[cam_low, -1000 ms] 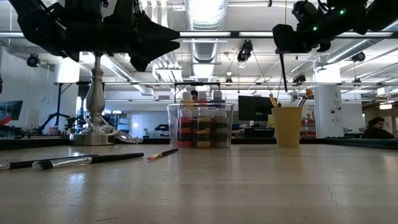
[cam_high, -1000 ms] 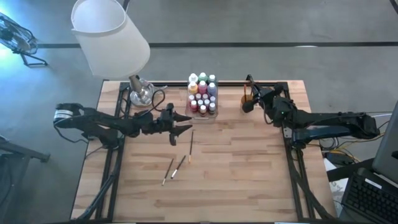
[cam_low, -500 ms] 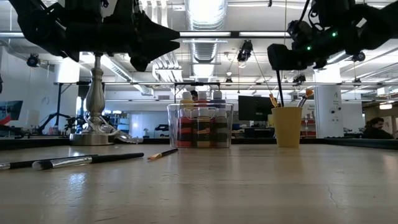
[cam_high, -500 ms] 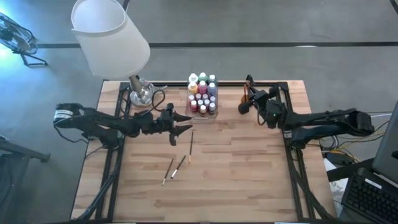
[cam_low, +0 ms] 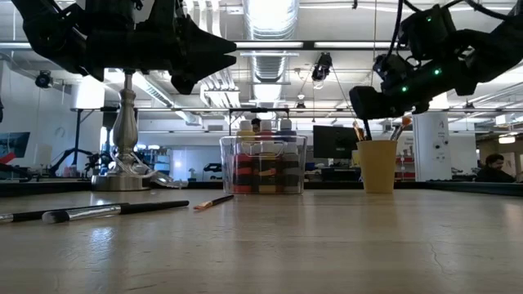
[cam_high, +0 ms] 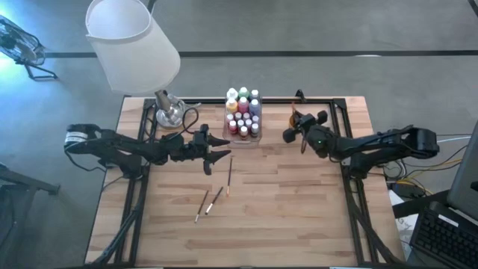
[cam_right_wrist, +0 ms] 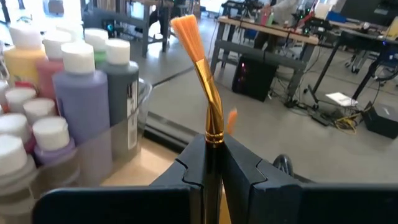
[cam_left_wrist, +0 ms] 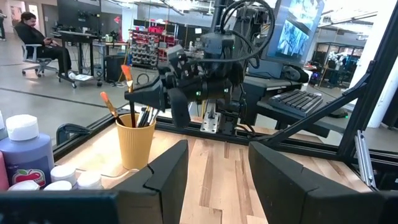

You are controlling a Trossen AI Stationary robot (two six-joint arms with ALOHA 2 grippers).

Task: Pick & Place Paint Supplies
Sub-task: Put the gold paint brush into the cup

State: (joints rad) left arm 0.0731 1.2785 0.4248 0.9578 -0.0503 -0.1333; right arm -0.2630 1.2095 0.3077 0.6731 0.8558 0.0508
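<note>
I have the right gripper (cam_high: pixel 290 134) closed on a paintbrush (cam_right_wrist: pixel 204 93), and it has now come down at the orange cup (cam_low: pixel 377 166); a second ago it was right above the cup at upper right. I judge the brush is not yet dropped, so this placement is not finished.

The left gripper (cam_high: pixel 218 148) has not moved, jaws open and empty, just left of center. Three more brushes (cam_high: pixel 216 196) lie as before on the table (cam_high: pixel 299 217), below center. The paint bottles (cam_high: pixel 243 112) stand unchanged in the clear box (cam_low: pixel 263 164), top center.
</note>
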